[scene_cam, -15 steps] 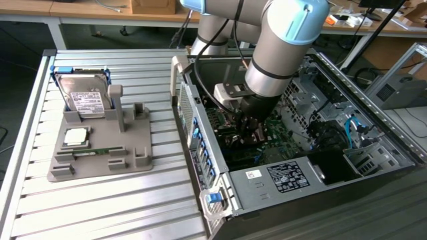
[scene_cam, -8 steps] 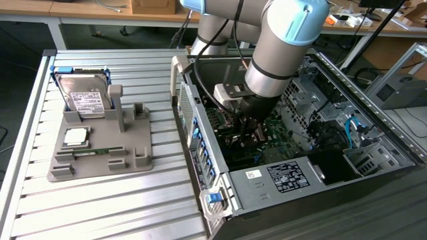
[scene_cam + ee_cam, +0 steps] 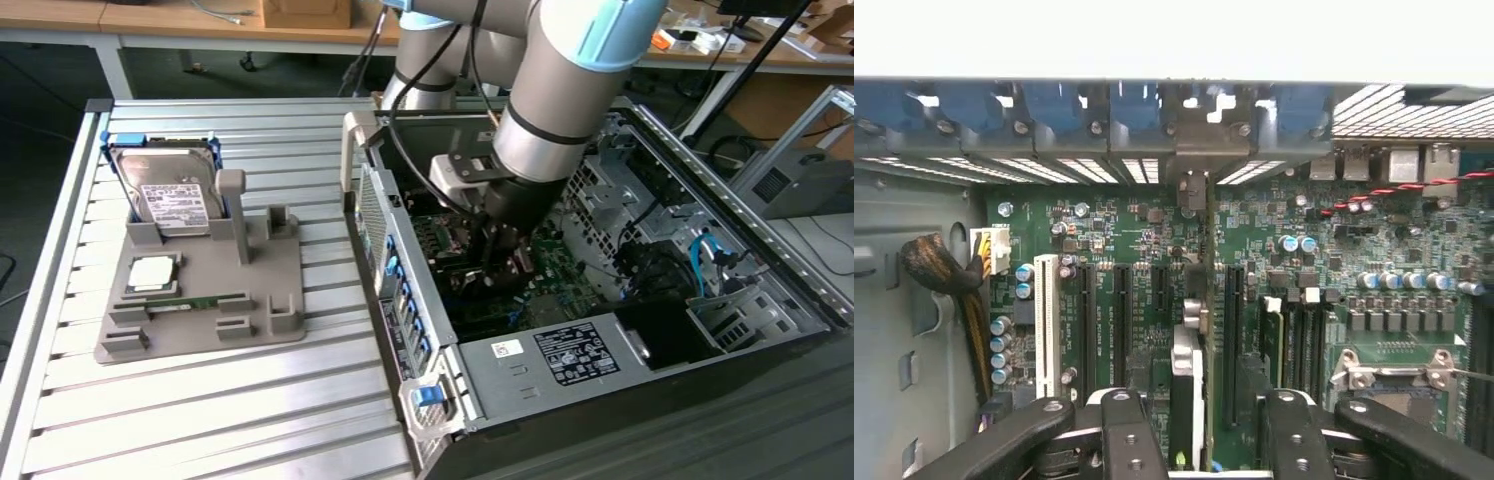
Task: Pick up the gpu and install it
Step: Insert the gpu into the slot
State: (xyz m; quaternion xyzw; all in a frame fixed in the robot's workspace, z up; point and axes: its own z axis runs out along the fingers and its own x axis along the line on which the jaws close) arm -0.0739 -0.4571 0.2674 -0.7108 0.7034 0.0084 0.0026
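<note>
The gpu (image 3: 1189, 375) stands on edge in a slot of the green motherboard (image 3: 1104, 235). I see it end-on as a thin dark card. Its silver bracket (image 3: 1194, 185) reaches the slot openings in the case's rear wall. My gripper (image 3: 1199, 415) straddles the card, open, and both black fingers (image 3: 1129, 430) stand clear of its sides. In the exterior view my gripper (image 3: 505, 250) hangs deep inside the open computer case (image 3: 601, 370), over the motherboard.
Next to the case, at the exterior view's left, a grey holder (image 3: 200, 310) carries a hard drive (image 3: 171, 195), a square chip (image 3: 151, 272) and a memory stick (image 3: 200, 300). Black and white expansion slots (image 3: 1046, 320), memory slots (image 3: 1304, 340), a CPU socket (image 3: 1394, 365) and a cable bundle (image 3: 939, 270) surround the card.
</note>
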